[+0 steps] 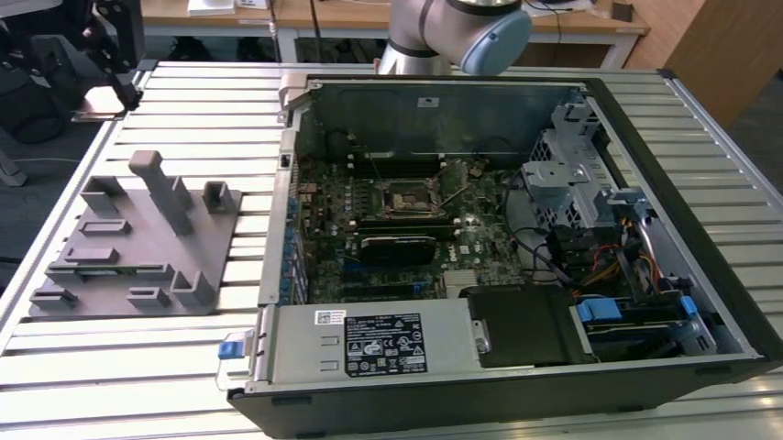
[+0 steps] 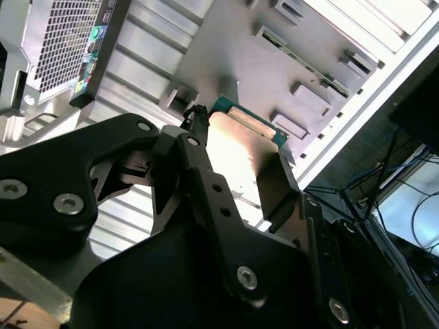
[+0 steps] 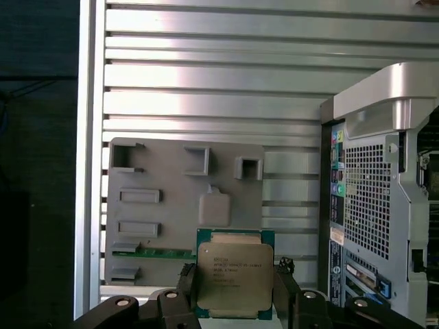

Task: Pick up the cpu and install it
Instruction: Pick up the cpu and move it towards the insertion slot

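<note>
One open computer case [image 1: 441,115] takes up most of the slatted table [image 1: 110,367] in the exterior view. Its motherboard [image 1: 325,206] is exposed, with the dark socket [image 1: 402,197] near the board's middle. A grey fixture tray [image 1: 141,243] lies beside the case, toward the table edge at the exterior view's left. I see the arm [image 1: 459,32] beyond the far edge.

In the first wrist view my gripper [image 3: 235,288] has its jaws closed on the cpu [image 3: 234,274], a black finger [image 3: 186,284] against each side. The chip's metal top faces the camera. It is held off the fixture tray [image 3: 178,205], which shows behind it, and the case's perforated rear panel [image 3: 374,199] stands alongside.

In the second wrist view the gripper [image 2: 239,145] clamps the cpu [image 2: 236,161]. Its face is washed out by glare and a green edge shows. The fixture tray [image 2: 226,55] lies behind it.
</note>
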